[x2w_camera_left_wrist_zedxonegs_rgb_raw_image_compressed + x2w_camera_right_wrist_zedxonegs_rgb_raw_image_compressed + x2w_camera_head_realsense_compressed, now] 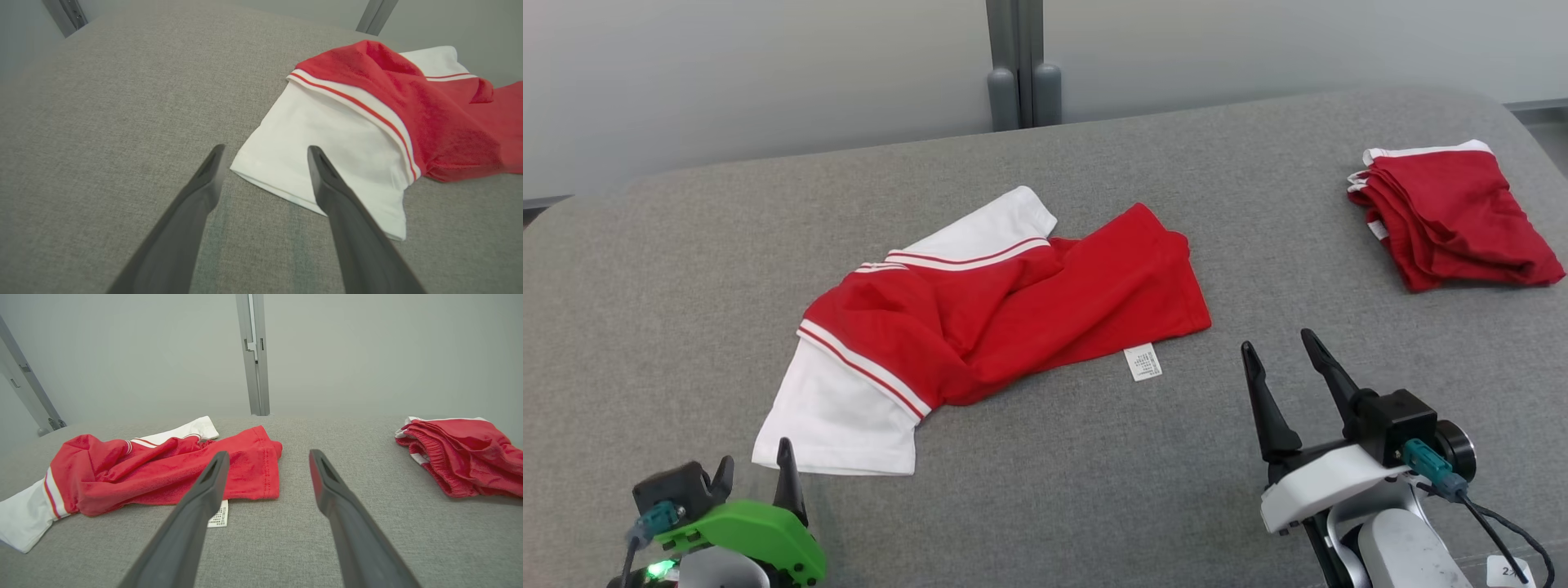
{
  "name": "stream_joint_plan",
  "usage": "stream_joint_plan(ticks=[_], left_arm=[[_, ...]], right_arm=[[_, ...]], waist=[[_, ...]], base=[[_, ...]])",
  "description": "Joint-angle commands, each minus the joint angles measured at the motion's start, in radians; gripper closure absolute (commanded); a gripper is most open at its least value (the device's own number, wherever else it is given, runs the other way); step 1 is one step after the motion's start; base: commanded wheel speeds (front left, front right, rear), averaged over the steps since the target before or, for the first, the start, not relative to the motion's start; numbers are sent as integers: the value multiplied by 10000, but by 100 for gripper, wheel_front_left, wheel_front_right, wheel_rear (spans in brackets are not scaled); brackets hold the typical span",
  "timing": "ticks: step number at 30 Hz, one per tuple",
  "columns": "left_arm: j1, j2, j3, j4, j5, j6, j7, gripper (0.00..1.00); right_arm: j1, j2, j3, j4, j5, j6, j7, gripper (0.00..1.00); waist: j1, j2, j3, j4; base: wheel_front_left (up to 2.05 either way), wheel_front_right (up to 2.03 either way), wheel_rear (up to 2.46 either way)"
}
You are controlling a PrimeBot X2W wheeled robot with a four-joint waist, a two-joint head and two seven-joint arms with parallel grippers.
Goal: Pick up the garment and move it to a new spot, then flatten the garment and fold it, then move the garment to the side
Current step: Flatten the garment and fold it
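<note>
A red and white garment (pixel 980 318) lies rumpled on the grey surface (pixel 1045 490), its white sleeves at the near left and the far middle, a small label (pixel 1143 362) at its near hem. My left gripper (pixel 754 460) is open, low at the near left, just short of the white sleeve (pixel 322 155). In the left wrist view its fingers (pixel 196 196) frame that sleeve's corner. My right gripper (pixel 1278 343) stands open to the right of the garment (pixel 163 473), nothing between its fingers (pixel 327 486).
A second red garment (pixel 1450 214), folded in a pile, lies at the far right (pixel 461 453). A grey post (pixel 1023 65) stands behind the surface against a pale wall. The surface's rounded corners fall away at far left and far right.
</note>
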Motion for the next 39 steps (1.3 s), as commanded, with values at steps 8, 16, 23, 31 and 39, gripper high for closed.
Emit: stream_joint_plan(ticks=[8,16,23,31,39], left_arm=[[-1177,297,215,1248,-598,-8,1444,0],[-1554,345,296,2128,-860,-186,1374,0],[-1822,139,92,2541,-972,-563,1154,100],[-1902,34,-97,2011,-894,-740,683,100],[-1742,-94,-318,969,-801,-709,548,100]], right_arm=[[-355,-8,134,291,24,-15,-28,0],[-500,-8,146,530,-69,-15,-28,0],[-1019,-13,26,1405,-262,-15,63,0],[-2584,-7,-443,2975,-375,-15,1063,0],[-4180,-14,-379,5207,-239,-15,1876,0]], waist=[[0,0,625,-191],[0,0,818,-256],[0,0,910,-81],[0,0,1140,301],[0,0,1514,835]], base=[[0,0,0],[0,0,0],[0,0,0],[0,0,0],[0,0,0]])
